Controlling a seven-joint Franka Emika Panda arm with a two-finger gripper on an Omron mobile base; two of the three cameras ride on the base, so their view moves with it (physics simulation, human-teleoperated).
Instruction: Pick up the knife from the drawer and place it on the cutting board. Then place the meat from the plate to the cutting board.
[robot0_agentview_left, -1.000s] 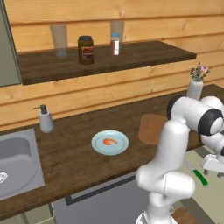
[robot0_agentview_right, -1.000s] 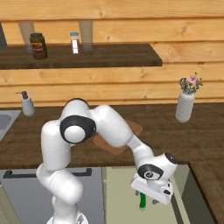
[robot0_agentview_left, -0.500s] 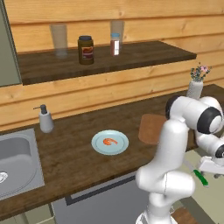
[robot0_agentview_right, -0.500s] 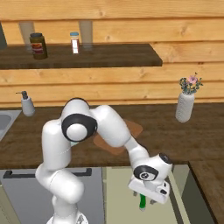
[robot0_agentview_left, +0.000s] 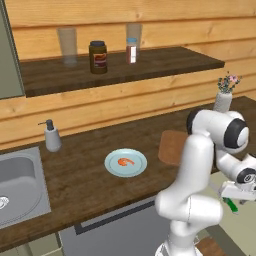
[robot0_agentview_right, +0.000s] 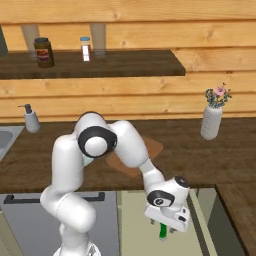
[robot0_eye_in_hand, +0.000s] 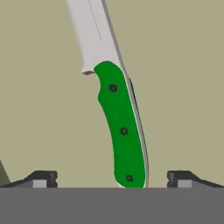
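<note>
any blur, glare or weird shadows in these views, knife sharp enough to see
Hand view: the knife is crisp, rivets and blade line clear, flat even light, only a thin shadow along its right edge, no glare. Left base view: slightly soft, the plate and meat readable. Right base view: also soft, the gripper hides most of the knife.

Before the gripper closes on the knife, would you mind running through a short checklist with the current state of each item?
1. Gripper open: ok, the two fingertips stand wide apart in the hand view.
2. Knife between the fingertips: ok, its green handle runs down the middle of the gap.
3. Knife lying flat on the drawer floor: ok, blade pointing away from the hand.
4. Fingertips low enough to catch the handle: cannot tell from the pictures.
5. Cutting board free to receive the knife: ok on the part that shows; the arm hides the rest.
6. Meat on the plate: ok, untouched.
</note>
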